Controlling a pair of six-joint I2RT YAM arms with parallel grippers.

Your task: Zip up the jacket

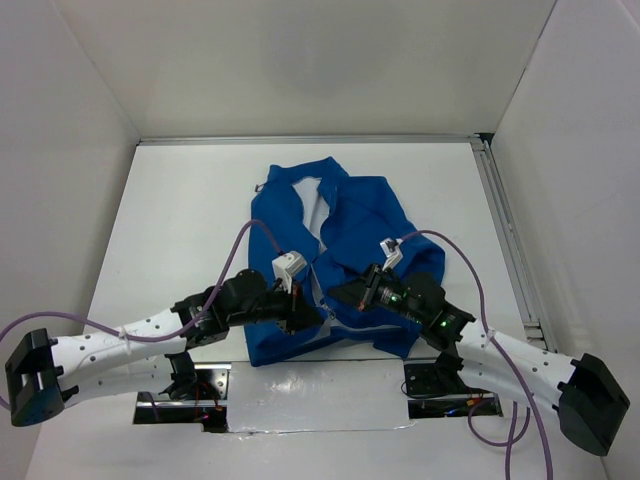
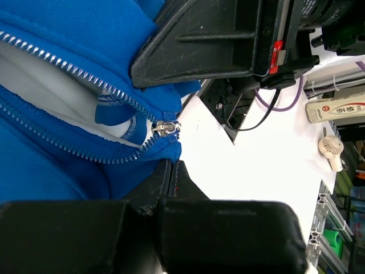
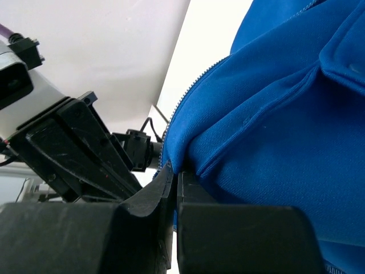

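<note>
Top view – the jacket [image 1: 345, 225] lies flat mid-counter [image 1: 180, 220], collar at the far end, hem near. The front gapes at the far half and shows white lining [image 1: 312, 215]. The left arm [image 1: 130, 345] and right arm [image 1: 520, 360] both reach in to the near hem. The left jaws and right jaws sit just beside each other at the bottom of the front opening, and this view can't show how they stand.

Left wrist – left jaws closed, tips pinching the hem edge just under the slider [image 2: 165, 128]. The slider sits right at the hem end. The two rows of teeth [image 2: 68, 65] spread apart away from it, lining between. The right jaws show close by across the fabric.

Right wrist – right jaws closed too, nipping a fold of the blue front edge, with a run of teeth curving off above. The slider is not seen here.

Judgement: the zipper looks started at the bottom but not run up, so this is the set-up for the pull. Next, one side should hold the hem down while the other takes the slider tab – small, easy to miss – and draws it straight toward the collar, keeping the fabric taut.
</note>
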